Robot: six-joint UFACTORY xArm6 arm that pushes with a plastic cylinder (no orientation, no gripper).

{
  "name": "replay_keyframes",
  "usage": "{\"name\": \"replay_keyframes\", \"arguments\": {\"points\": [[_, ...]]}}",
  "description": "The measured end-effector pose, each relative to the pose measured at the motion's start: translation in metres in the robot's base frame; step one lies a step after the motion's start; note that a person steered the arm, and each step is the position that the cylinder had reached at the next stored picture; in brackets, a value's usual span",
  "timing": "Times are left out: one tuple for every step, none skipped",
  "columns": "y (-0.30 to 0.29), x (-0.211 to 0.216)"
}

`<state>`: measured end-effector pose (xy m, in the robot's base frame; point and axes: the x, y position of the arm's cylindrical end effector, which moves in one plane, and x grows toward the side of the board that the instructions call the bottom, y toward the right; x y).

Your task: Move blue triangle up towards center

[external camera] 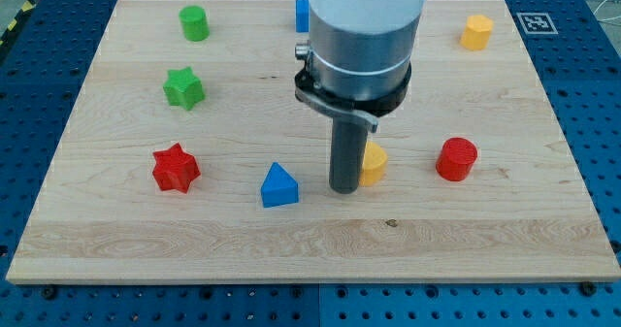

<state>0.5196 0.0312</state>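
Observation:
The blue triangle (279, 185) lies on the wooden board (310, 240), below the centre and a little to the view's left. My tip (345, 188) rests on the board just to the triangle's right, with a small gap between them. A yellow block (375, 162) sits right behind the rod on its right side, partly hidden, its shape unclear.
A red star (176, 168) lies left of the triangle. A red cylinder (457, 159) lies to the right. A green star (183, 87) and a green cylinder (194, 22) sit at upper left. A blue block (302, 15) shows partly behind the arm at top. A yellow block (476, 31) sits at upper right.

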Motion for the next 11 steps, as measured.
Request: {"name": "replay_keyframes", "arguments": {"points": [[0.02,-0.015],[0.058,-0.028],[0.086,-0.034],[0.091,-0.034],[0.067,-0.013],[0.064,0.049],[0.049,0.09],[0.005,0.092],[-0.036,0.088],[-0.072,0.079],[-0.082,0.068]]}}
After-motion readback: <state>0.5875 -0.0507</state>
